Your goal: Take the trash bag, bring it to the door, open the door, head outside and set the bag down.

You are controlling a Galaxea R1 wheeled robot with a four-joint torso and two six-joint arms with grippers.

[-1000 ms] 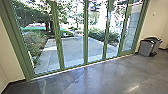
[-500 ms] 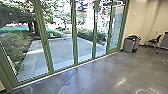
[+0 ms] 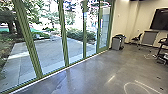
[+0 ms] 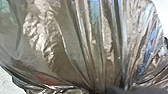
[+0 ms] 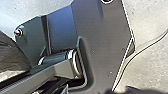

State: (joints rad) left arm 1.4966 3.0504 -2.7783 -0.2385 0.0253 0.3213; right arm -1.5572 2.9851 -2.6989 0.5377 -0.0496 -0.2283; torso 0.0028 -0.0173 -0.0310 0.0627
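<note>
Wide glossy grey floor [image 3: 100,75] edges green-framed glass panels [image 3: 64,40]; shiny brown plastic bag [image 4: 75,50], pleated; either hand's grip, I can't tell.

Looking like an office meeting room: showing a wall screen [image 3: 160,20], a dark chair [image 3: 137,38] and a grey bin [image 3: 116,43] on shiny floor [image 3: 92,75], and facing a paved yard [image 3: 48,53] through green-framed glass [image 3: 64,37].

Plate [image 5: 107,47]: dark grey, angular | fittings [image 5: 18,32]: round, at corners | bar [image 5: 32,78]: grey, jointed, silver-ringed
</note>
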